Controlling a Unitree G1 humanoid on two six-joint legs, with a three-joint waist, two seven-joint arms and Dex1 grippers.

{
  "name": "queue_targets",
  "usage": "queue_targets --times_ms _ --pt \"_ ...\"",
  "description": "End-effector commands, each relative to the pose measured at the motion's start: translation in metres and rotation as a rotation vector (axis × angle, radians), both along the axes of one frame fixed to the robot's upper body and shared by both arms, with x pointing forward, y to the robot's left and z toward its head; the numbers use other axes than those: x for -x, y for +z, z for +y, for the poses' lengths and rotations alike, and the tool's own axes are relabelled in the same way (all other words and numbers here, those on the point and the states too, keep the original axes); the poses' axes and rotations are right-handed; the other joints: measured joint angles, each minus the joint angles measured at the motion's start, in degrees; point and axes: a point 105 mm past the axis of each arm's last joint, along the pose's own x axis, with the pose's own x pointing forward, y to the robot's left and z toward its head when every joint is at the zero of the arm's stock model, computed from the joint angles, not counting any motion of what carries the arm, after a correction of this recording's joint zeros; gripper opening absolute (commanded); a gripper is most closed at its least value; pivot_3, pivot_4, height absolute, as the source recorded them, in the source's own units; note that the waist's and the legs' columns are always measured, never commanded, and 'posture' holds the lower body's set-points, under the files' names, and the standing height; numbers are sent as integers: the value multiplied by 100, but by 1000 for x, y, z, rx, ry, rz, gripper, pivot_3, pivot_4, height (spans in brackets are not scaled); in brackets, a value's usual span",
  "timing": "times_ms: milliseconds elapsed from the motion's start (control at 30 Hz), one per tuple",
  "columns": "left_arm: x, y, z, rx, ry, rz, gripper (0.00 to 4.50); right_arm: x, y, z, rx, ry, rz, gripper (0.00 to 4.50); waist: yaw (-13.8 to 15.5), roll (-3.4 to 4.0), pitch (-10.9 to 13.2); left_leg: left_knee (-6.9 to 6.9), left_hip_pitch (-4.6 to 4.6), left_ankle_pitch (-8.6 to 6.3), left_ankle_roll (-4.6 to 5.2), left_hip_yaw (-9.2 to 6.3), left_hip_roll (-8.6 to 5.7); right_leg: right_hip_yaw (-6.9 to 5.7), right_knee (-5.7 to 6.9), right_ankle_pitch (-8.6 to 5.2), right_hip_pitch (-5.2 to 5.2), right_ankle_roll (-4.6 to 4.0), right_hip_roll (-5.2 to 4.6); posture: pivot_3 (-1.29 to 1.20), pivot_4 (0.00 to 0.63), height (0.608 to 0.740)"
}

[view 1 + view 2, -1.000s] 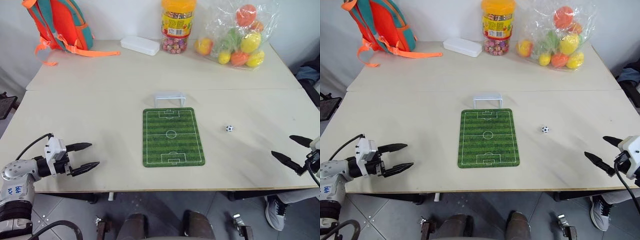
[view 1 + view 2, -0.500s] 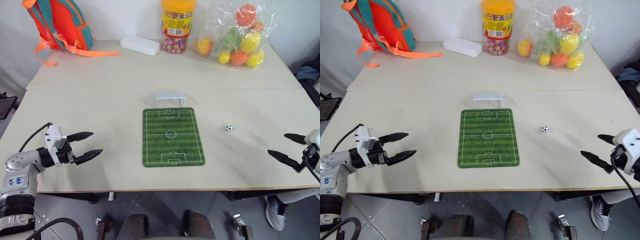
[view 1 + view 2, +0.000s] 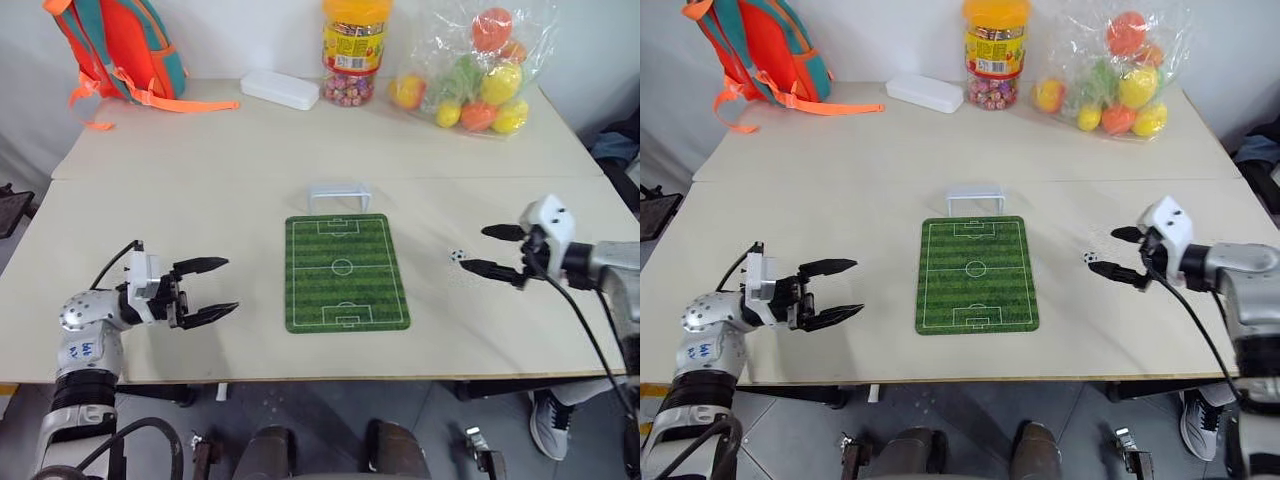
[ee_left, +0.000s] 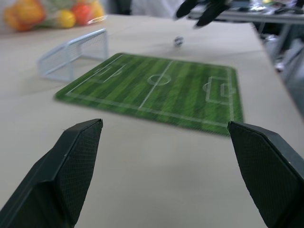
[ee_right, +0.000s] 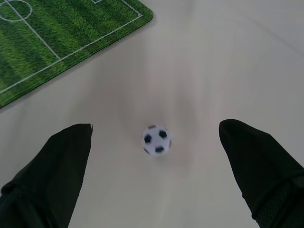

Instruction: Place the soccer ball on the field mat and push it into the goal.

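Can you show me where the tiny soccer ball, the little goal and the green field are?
soccer ball [image 5: 156, 139]: right wrist view, its middle.
goal [image 3: 339, 188]: left eye view, its top bar.
field mat [image 3: 344, 268]: left eye view, its centre circle.

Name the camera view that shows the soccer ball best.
The right wrist view: the soccer ball sits large, its black patches distinct. The eye views show a tiny dot right of the mat; the left wrist view shows a distant speck.

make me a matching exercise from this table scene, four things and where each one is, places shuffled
Things:
1. soccer ball
2. goal
3. backpack
4. left gripper

Places:
A. at the field mat's far edge
B. far left corner of the table
C. on the bare table, right of the mat, in front of the open right gripper
D. over the table, left of the mat

Pairs: 1-C, 2-A, 3-B, 4-D
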Motion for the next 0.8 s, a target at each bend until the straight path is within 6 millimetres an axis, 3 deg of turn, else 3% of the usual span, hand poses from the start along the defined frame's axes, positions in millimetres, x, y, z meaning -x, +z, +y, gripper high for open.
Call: queue_targets --times_ms 33,267,367,667,800 --pt "2 7 2 2 -9 -40 4500 -9 -4 3 19 34 1 4475 -22 0 0 2 -11 0 0 -1 0 0 2 0 -10 0 0 0 150 740" --pt "9 8 4 6 8 -50 4500 -22 -21 12 36 58 46 4475 -118 0 0 16 -46 0 0 -5 0 -2 15 0 -38 0 -1 0 150 740" --pt "12 7 7 -1 29 -51 4500 -22 -26 12 40 65 72 3879 -137 0 0 16 -44 0 0 -5 0 -2 18 0 -38 0 -1 0 150 740" --pt "13 9 11 7 55 -59 4500 -27 -15 9 31 57 10 863 -131 0 0 31 -41 0 0 -5 1 2 26 1 -33 -2 -1 0 150 740" --pt "14 10 7 7 20 -62 4500 -27 8 20 38 102 -45 840 -133 1 0 33 -42 0 0 -4 1 4 30 2 -36 -3 -1 0 150 740"
